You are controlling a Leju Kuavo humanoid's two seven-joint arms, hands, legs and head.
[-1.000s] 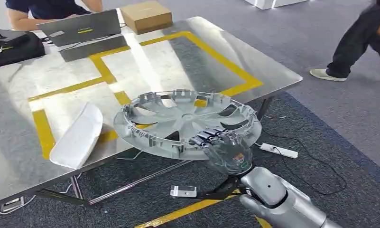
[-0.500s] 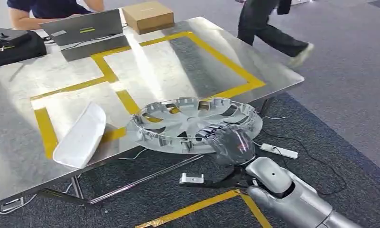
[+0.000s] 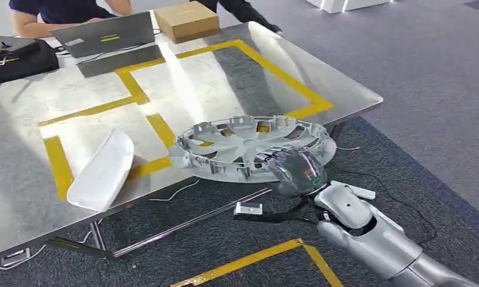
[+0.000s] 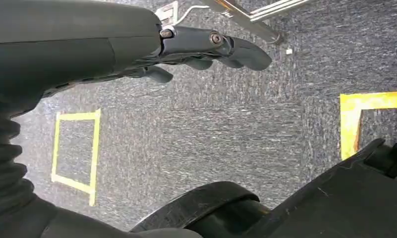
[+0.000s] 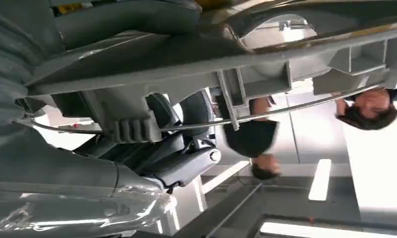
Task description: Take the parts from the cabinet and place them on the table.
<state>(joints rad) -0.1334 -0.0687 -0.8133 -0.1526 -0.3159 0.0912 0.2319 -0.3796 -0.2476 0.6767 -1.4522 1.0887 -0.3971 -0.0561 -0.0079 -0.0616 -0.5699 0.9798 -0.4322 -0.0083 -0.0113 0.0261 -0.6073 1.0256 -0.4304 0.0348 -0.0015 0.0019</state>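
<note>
A grey plastic wheel cover lies nearly flat at the near edge of the steel table, inside face up, partly past the edge. My right hand grips its near rim from below and in front. In the right wrist view the cover's ribbed rim runs close across my fingers. A white curved part lies on the table to the left. My left hand hangs over the carpet with its fingers loosely apart and nothing in it.
A laptop, a cardboard box and a black bag sit at the table's far side, where a person is seated. Yellow tape lines cross the tabletop. A power strip and cables lie on the floor below.
My right hand has carried the wheel cover right and lowered it flatter onto the table edge. A person walking at the back right has gone past; a dark trouser leg now shows behind the far edge.
</note>
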